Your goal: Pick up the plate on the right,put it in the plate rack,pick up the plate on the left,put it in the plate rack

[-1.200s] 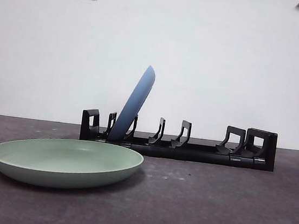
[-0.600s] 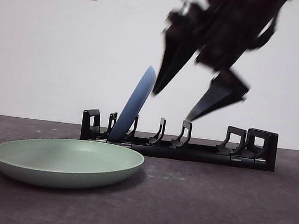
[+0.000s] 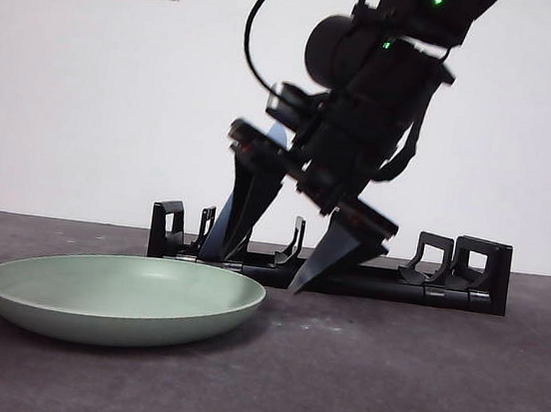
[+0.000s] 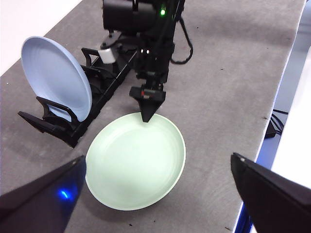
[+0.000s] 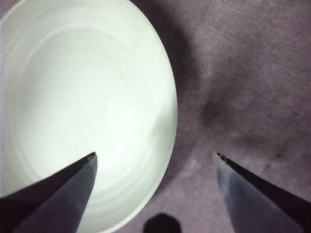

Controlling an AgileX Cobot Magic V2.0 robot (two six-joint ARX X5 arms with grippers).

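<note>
The right tool [image 3: 268, 250] hung low over the right edge of the green plate [image 3: 123, 298], jaws spread wide, one above the plate's inside and the other above bare tabletop [image 3: 414, 384] just beside the rim. It gripped nothing. The green plate lay flat on the tabletop in front of the rack [image 3: 446, 287]. The blue plate [image 4: 56, 77] stood tilted on edge between the dividers near one end of the rack. The left tool [image 4: 155, 189] waited high above, looking down on the green plate, its jaws also wide apart and empty.
</note>
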